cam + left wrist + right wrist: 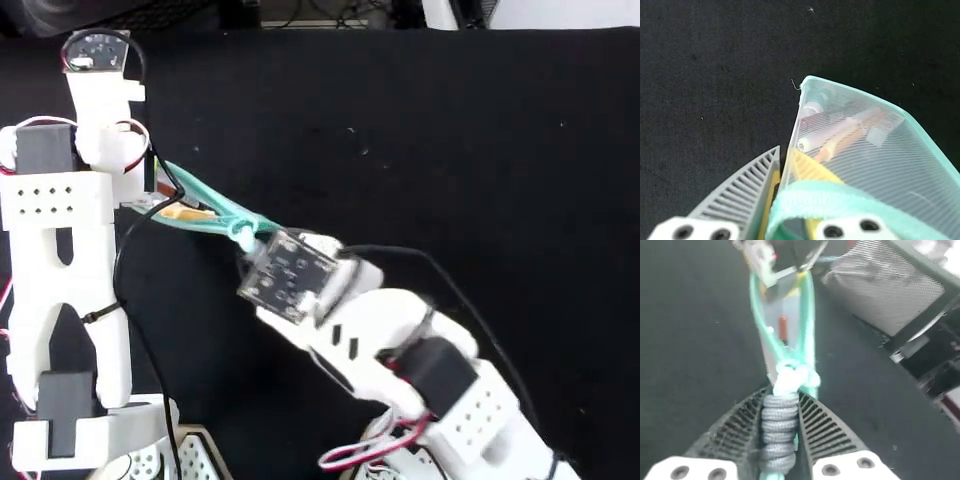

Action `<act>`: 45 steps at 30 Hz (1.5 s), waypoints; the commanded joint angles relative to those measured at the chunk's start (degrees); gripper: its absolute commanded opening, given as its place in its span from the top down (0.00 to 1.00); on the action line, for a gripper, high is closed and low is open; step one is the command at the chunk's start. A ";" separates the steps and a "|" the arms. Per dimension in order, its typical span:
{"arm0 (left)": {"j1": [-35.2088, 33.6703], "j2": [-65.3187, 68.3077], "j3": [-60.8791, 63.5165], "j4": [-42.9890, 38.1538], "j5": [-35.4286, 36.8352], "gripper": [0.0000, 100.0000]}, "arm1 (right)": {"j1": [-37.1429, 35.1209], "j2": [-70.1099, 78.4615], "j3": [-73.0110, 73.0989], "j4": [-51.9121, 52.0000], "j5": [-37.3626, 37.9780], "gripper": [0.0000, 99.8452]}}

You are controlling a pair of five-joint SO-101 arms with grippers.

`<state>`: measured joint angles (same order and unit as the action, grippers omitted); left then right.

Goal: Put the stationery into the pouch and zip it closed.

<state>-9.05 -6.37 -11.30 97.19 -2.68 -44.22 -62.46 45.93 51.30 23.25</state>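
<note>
left gripper [788, 167] clamps one end of the pouch [875, 155], right gripper [781, 399] clamps its grey zipper pull [779, 427], stationery [842, 136] inside

Likely a robotics lab: black-draped table [480, 140], loose cables [318, 14] behind it, mesh chair back [885, 285] nearby.

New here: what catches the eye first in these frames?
The translucent teal-edged pouch is strung between both arms over the black table. The left gripper clamps one end, stationery showing through its wall; the right gripper pinches the grey pull cord at the other end.
</note>
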 commanded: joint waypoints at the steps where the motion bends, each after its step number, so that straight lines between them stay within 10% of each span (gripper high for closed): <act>1: -1.01 0.79 1.27 -0.26 -0.18 0.97 | -1.67 3.74 -0.40 -1.76 -1.05 0.96; 6: -1.10 0.79 1.27 -0.26 -0.18 0.97 | -1.67 5.58 -0.66 -1.76 -1.23 0.84; 25: -1.01 0.79 1.27 -0.26 -0.18 0.97 | 5.63 6.02 -12.00 2.90 -10.73 0.86; 45: -1.19 0.79 1.27 -0.26 -0.18 0.97 | 10.81 14.37 -9.36 -0.35 -3.52 0.86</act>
<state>-9.05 -6.37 -11.30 97.19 -2.68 -34.02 -51.03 36.88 52.62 19.21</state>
